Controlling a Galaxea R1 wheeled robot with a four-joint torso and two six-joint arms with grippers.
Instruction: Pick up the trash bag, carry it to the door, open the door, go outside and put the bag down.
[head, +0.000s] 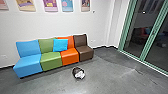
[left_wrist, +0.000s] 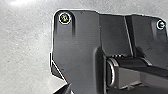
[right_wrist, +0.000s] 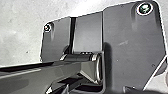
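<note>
Left claw: somewhere over pale, speckled floor; whether wide or narrow, cannot be told.
Right claw: likewise over pale floor; spread cannot be told.
Floor (head: 107, 81): grey, smooth, faintly mottled, with a soft sheen toward the glass.
Trash bag (head: 75, 71): one, dark and rounded, with white crumpled matter (head: 80, 74) at its mouth; whether a loose bag or a lined bin, cannot be told. Stands on the floor, apart from the seating, in front of the orange and brown seats.
Blue seat (head: 28, 65): armless, low-backed, leftmost of a joined row.
Green seat (head: 51, 58): same pattern, beside the blue.
Cushion (head: 60, 45): bright blue, squarish, propped upright against the green and orange backrests.
Orange seat (head: 70, 55): same pattern, between green and brown.
Brown seat (head: 85, 51): same pattern, right end of the row.
Glass door panels (head: 136, 37): tall, at the right, in green frames (head: 149, 35); dark glass, showing dim red and blue seat-like shapes.
Wall (head: 45, 26): white, behind the seating, with dark skirting (head: 101, 47) at its foot.
Posters (head: 51, 5): a row hung high on the white wall, mixed colours, tops cut off by the view; printed matter illegible.
</note>
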